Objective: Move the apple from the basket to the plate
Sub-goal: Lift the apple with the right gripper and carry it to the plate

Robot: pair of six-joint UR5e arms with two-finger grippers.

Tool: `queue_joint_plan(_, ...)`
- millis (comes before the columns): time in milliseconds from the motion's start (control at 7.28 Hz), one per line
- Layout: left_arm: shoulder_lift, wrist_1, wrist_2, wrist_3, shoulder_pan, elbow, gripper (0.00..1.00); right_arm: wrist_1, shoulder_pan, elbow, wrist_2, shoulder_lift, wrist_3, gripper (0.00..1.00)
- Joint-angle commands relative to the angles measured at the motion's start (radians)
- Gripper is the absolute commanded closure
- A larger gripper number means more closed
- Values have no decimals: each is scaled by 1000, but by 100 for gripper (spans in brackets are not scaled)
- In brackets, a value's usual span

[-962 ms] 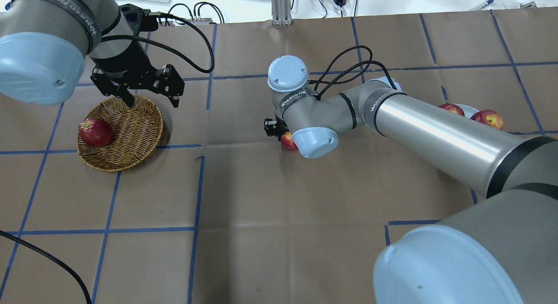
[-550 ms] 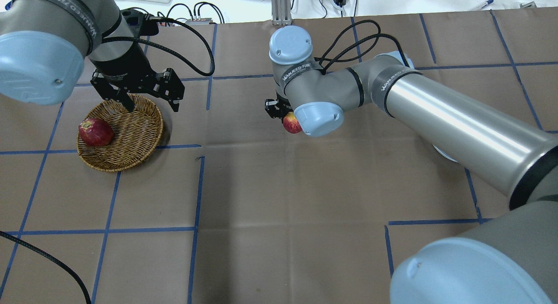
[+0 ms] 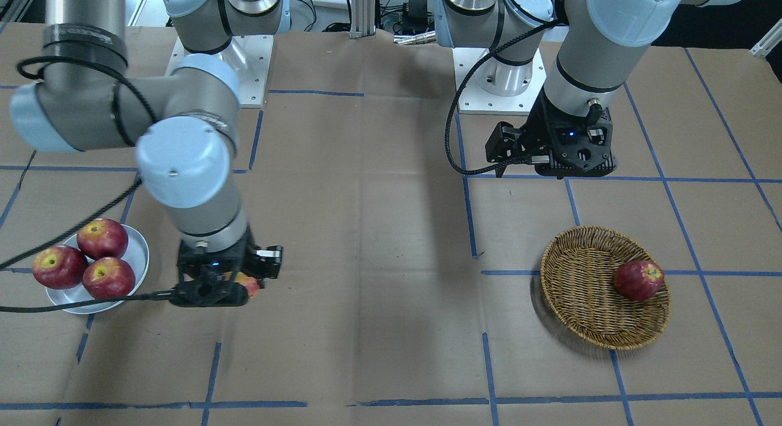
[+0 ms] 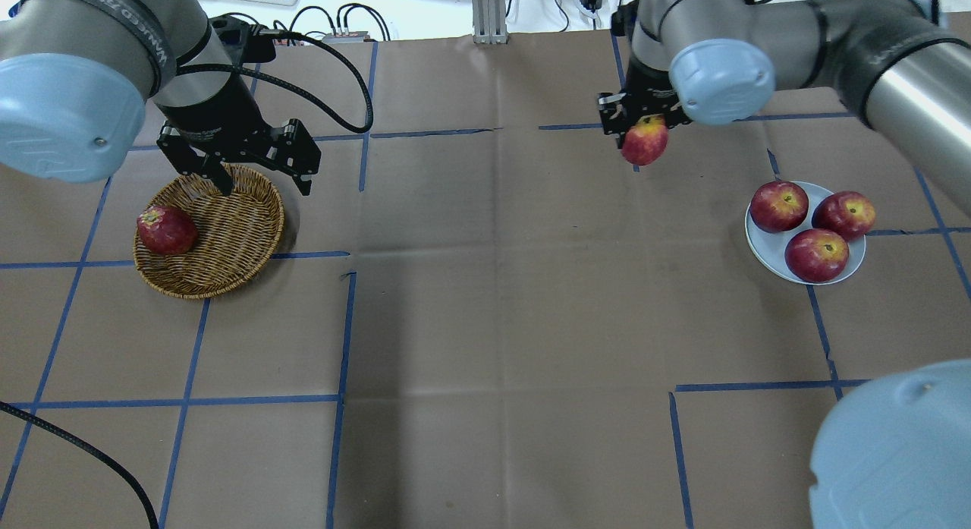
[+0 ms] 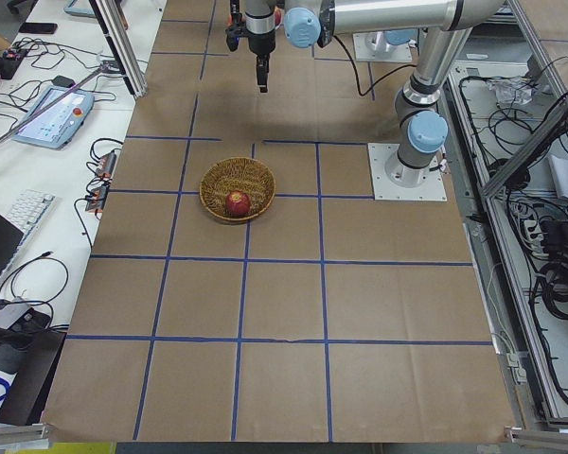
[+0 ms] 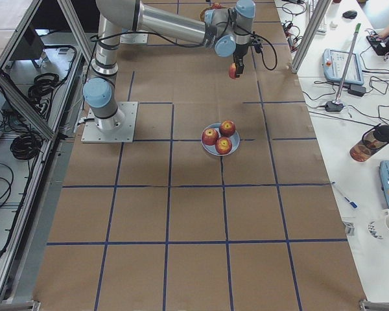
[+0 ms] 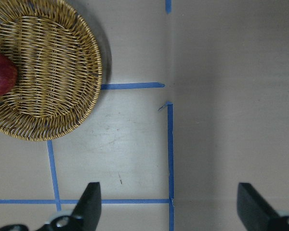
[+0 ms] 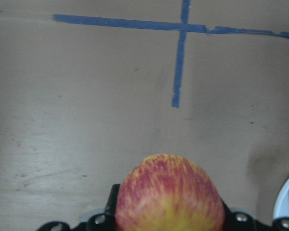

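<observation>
Right fingers clamped on apple, held above tabletop, short of plate, which carries three dark apples. Left fingers apart by basket. Remaining: carry over, lower, release.

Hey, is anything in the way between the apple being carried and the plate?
Nothing visible stands on the table between the apple held in the right gripper and the plate. However, three red apples crowd the plate, leaving little bare room.
</observation>
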Motion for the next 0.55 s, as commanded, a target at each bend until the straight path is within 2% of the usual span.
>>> queue_joint_plan(0,1,-1,0,0,-1,0,1,6,-233,13,6,-12,-363,53)
queue_joint_plan(275,-1,-1,0,0,-1,0,1,-17,-418,77,25,-12,-608,53)
queue_joint_plan(412,1,-4,1,0,-1,0,1,-28,-457,115,25,-21,-659,53)
